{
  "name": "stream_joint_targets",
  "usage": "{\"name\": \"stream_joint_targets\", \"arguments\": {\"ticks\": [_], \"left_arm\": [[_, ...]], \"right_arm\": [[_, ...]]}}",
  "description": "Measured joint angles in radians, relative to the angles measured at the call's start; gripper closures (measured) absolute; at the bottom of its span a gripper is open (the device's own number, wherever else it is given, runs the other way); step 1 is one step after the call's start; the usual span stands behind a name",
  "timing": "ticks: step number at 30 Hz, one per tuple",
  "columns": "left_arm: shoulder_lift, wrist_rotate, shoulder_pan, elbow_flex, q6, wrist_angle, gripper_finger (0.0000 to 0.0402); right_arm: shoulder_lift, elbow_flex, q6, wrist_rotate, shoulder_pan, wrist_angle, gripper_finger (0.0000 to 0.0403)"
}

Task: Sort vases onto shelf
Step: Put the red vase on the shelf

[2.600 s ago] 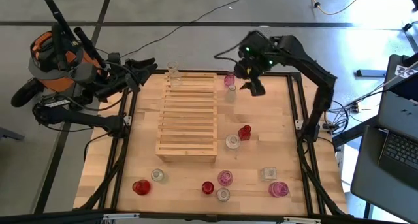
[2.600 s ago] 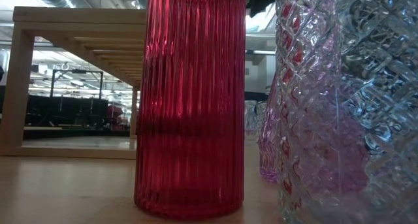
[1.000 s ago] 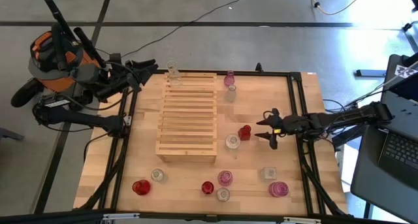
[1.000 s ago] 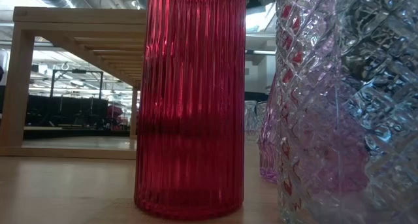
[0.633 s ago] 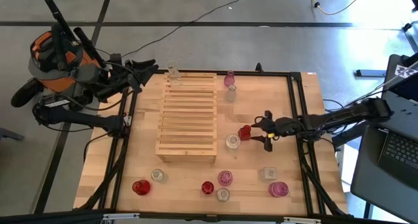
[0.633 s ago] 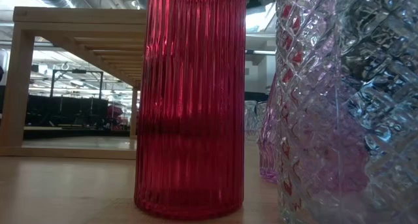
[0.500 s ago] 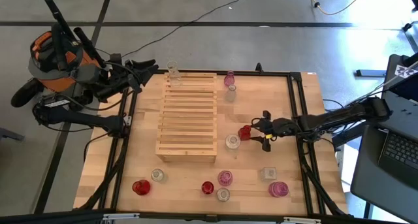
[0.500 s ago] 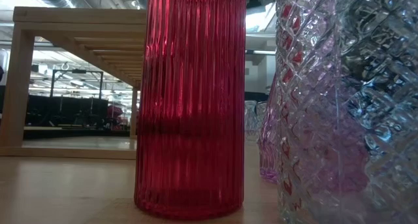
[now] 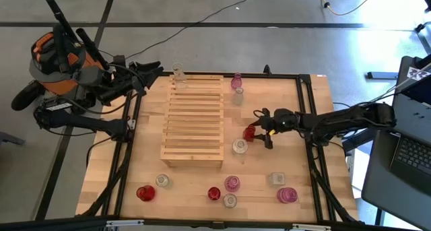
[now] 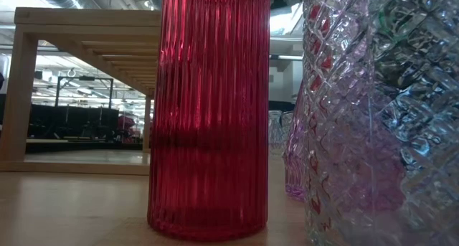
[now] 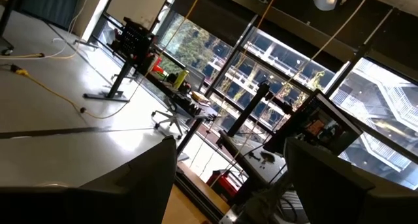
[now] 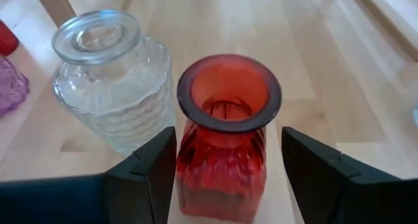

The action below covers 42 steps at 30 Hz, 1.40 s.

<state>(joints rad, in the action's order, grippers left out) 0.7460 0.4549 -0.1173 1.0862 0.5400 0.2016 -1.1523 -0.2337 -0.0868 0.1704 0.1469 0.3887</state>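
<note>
The pale slatted shelf [image 9: 194, 120] stands left of the table's middle; it also shows in the low view [image 10: 86, 20]. A small red vase [image 9: 250, 132] stands on its base to the shelf's right, with a clear ribbed vase [image 9: 240, 146] just nearer. My right gripper [image 9: 261, 128] is open and reaches in level from the table's right. In the right wrist view its fingers [image 12: 153, 168] stand on either side of the red vase [image 12: 225, 145], with a gap on one side. My left gripper [image 9: 151, 69] waits open, off the table's far left corner.
One clear vase [image 9: 178, 73] stands by the shelf's far left corner. A pink vase [image 9: 236, 81] and a clear one [image 9: 239, 96] stand at the far edge. Several red, pink and clear vases [image 9: 232, 184] line the near edge. A red ribbed vase [image 10: 208, 110] fills the low view.
My right gripper has moved low over the table toward the left, up to the red vase. Its fingers were short of the vase on the right and now stand on either side of it. The gap between them looks unchanged.
</note>
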Motion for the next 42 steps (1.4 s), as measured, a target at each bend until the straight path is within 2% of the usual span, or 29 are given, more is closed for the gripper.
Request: {"name": "stream_joint_targets", "arguments": {"ticks": [11,17,27,30,35,42], "left_arm": [[0.000,0.000,0.000,0.000,0.000,0.000,0.0127],[0.000,0.000,0.000,0.000,0.000,0.000,0.0127],[0.000,0.000,0.000,0.000,0.000,0.000,0.0127],[0.000,0.000,0.000,0.000,0.000,0.000,0.0127],[0.000,0.000,0.000,0.000,0.000,0.000,0.0127],[0.000,0.000,0.000,0.000,0.000,0.000,0.0127]], "right_arm": [[-0.113,0.000,0.015,-0.049,0.005,0.192,0.0178],[-0.165,-0.001,0.048,-0.067,0.004,0.212,0.0178],[-0.261,-0.002,0.126,-0.137,0.004,0.381,0.0179],[-0.279,-0.002,0.137,-0.136,0.004,0.381,0.0199],[-0.284,-0.002,0.140,-0.143,0.004,0.395,0.0258],[-0.286,-0.007,0.160,-0.187,0.004,0.424,0.0259]]}}
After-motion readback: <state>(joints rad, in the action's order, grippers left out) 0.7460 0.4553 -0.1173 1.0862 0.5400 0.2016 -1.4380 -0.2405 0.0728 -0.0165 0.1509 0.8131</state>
